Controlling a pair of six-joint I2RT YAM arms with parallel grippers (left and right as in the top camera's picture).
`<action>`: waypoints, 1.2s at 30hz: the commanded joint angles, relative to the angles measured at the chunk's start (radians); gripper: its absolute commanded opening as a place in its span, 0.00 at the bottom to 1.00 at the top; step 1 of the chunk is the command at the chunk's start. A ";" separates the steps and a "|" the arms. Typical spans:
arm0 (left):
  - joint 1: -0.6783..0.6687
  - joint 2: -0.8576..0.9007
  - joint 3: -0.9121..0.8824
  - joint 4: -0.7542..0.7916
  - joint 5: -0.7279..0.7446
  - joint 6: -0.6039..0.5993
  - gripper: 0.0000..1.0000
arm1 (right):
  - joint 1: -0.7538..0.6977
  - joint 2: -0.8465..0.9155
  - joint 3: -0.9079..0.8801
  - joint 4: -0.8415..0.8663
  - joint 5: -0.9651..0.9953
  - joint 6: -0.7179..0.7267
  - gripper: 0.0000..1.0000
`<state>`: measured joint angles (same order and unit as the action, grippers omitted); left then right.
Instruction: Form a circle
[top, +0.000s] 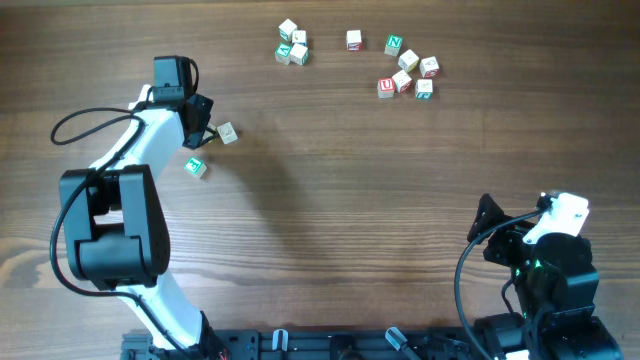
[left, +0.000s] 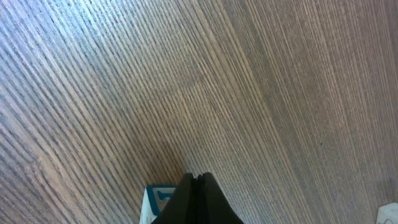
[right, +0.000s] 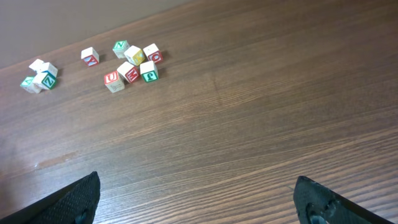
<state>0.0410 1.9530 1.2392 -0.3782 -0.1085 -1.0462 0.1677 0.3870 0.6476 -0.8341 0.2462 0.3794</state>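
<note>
Tight clump of small pale wooden letter cubes (top: 292, 44), some of them with green print, sits near the far edge of the dark wood-grain table (top: 330, 200), left of centre in the overhead view. The right wrist camera shows it at the far left (right: 38, 74). It is a bunch, not a ring.

A single pale cube with red print (top: 353, 39) lies apart to its right. Further right is a looser group of red- and green-lettered cubes (top: 408, 68), which the right wrist view also shows (right: 134, 62).

The left gripper (top: 207, 133) is well away from the clump, low over the table on the left side. Its black fingers are pressed together with nothing between them, as the left wrist view (left: 196, 180) shows. A plain pale cube (top: 227, 133) lies just beside the fingertips, and a cube with green print (top: 195, 167) lies near the arm. A cube with teal print (left: 155, 200) shows partly at the bottom of the left wrist view, right beside the fingers; whether they touch cannot be told.

The right gripper (top: 490, 228) is at the near right, far from all the cubes. Its fingers stand wide apart over bare wood (right: 196, 186).
</note>
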 joint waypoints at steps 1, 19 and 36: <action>-0.006 -0.001 0.014 -0.001 -0.023 -0.010 0.04 | 0.001 0.004 -0.004 0.002 -0.009 -0.010 1.00; -0.006 -0.001 0.014 -0.005 -0.001 -0.010 0.04 | 0.001 0.004 -0.004 0.002 -0.009 -0.010 1.00; -0.006 -0.001 0.014 -0.009 0.014 -0.009 0.04 | 0.001 0.004 -0.004 0.002 -0.009 -0.010 1.00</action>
<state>0.0402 1.9530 1.2392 -0.3820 -0.1040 -1.0462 0.1677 0.3870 0.6476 -0.8341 0.2462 0.3794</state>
